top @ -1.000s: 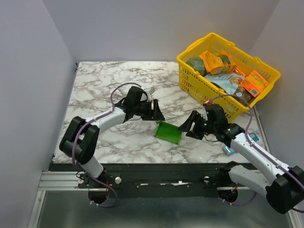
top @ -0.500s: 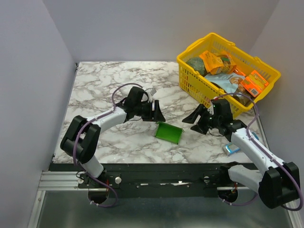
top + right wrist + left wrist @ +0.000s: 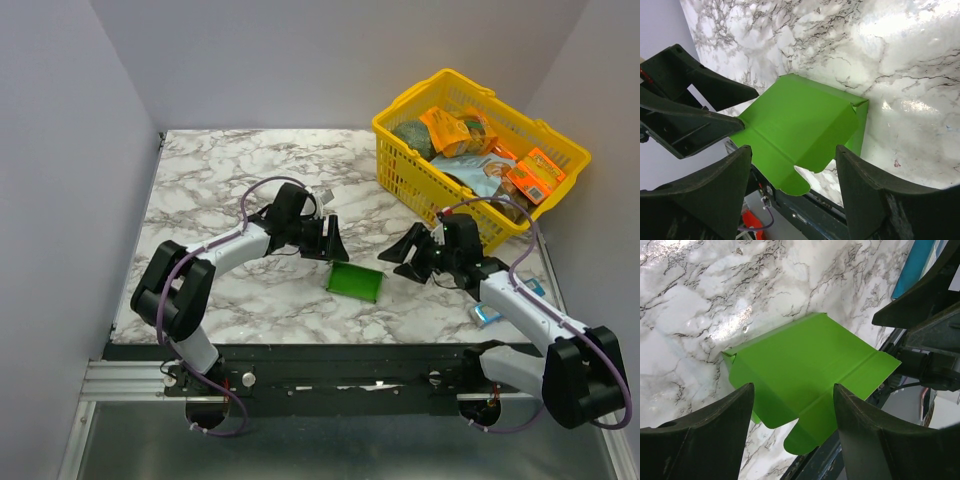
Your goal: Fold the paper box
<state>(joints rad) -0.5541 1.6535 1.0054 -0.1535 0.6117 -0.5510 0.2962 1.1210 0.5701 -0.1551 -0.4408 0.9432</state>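
The left arm (image 3: 215,252) and right arm (image 3: 525,308) bend inward, held low. The left claw (image 3: 334,240) and right claw (image 3: 402,254) face each other, jaws spread, gripping nothing.

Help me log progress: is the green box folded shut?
Partly folded, open: the paper box has a side wall raised along its crease, but one flap sticks out unfolded.

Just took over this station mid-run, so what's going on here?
The paper box, a partly folded green card, lies on the marble table. The left claw and right claw are open, one on each side of it, neither gripping it. One flap lies unfolded toward the far edge.
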